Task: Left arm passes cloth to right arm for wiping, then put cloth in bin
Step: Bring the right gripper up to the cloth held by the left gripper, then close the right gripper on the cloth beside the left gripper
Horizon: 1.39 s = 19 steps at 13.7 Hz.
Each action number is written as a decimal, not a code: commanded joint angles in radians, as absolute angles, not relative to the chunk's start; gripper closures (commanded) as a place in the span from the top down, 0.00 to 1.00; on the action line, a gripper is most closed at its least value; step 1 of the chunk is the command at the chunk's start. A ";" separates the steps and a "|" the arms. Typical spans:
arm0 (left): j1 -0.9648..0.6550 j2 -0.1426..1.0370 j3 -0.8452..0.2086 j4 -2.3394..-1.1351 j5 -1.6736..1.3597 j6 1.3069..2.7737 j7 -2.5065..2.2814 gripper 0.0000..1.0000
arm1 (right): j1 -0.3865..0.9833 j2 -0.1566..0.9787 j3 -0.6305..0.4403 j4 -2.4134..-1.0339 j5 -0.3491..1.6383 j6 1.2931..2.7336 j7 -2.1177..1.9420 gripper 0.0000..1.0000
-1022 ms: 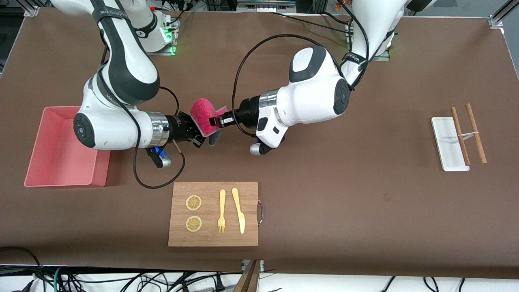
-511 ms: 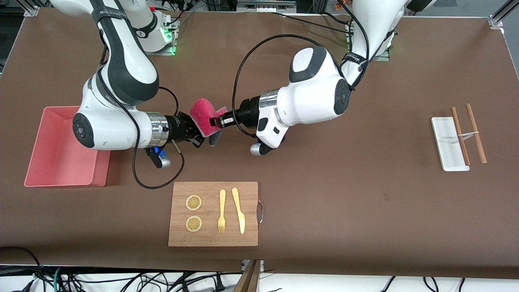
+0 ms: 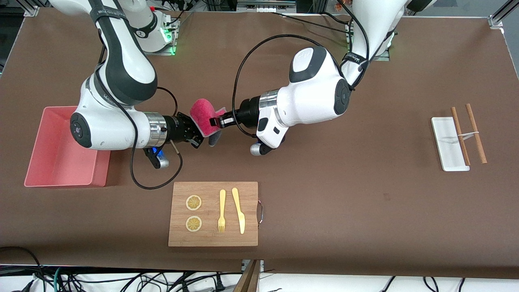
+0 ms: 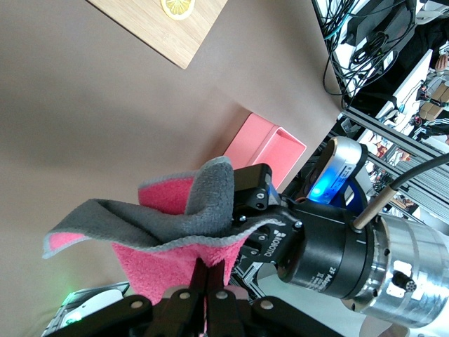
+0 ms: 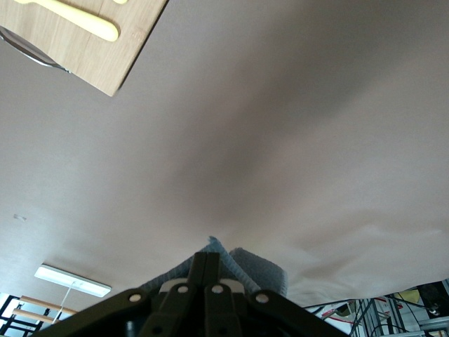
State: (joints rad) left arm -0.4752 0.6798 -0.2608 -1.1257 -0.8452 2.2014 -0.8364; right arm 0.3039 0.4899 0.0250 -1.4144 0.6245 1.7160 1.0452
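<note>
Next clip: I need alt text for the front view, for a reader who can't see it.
Above the brown table, the left gripper and the right gripper both pinch a pink and grey cloth held between them. A pink bin sits by the left arm, and a wooden board with cutlery lies nearer the camera.

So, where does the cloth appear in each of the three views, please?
Front view: the cloth hangs in the air above the table, between the left claw and the right claw.
Left wrist view: the cloth fills the lower middle, pink with a grey flap.
Right wrist view: only a grey edge shows at the claw's tip.
Shared landmark: the wooden board.
</note>
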 commanded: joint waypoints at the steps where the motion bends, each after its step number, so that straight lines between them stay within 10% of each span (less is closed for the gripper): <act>1: -0.479 0.698 -0.258 -1.094 -0.873 2.200 -0.833 0.00 | 0.261 0.476 0.026 -1.401 0.637 1.657 0.997 0.00; 5: -0.479 0.696 -0.258 -1.097 -0.873 2.200 -0.833 0.00 | 0.229 0.471 0.028 -1.382 0.638 1.603 0.988 0.00; 6: -0.479 0.696 -0.258 -1.097 -0.873 2.200 -0.833 0.00 | 0.227 0.468 0.025 -1.381 0.640 1.576 0.995 0.62; 7: -0.479 0.698 -0.258 -1.097 -0.873 2.200 -0.833 0.00 | 0.222 0.465 0.022 -1.381 0.637 1.542 0.996 0.99; 19: -0.469 0.695 -0.256 -1.098 -0.873 2.200 -0.831 0.00 | 0.199 0.448 0.038 -1.396 0.690 1.439 1.008 1.00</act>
State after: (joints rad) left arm -0.4687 0.6809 -0.2570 -1.1257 -0.8452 2.2014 -0.8364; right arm 0.2038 0.4498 0.0344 -1.3799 0.6505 1.4480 1.0002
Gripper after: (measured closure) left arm 0.978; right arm 0.000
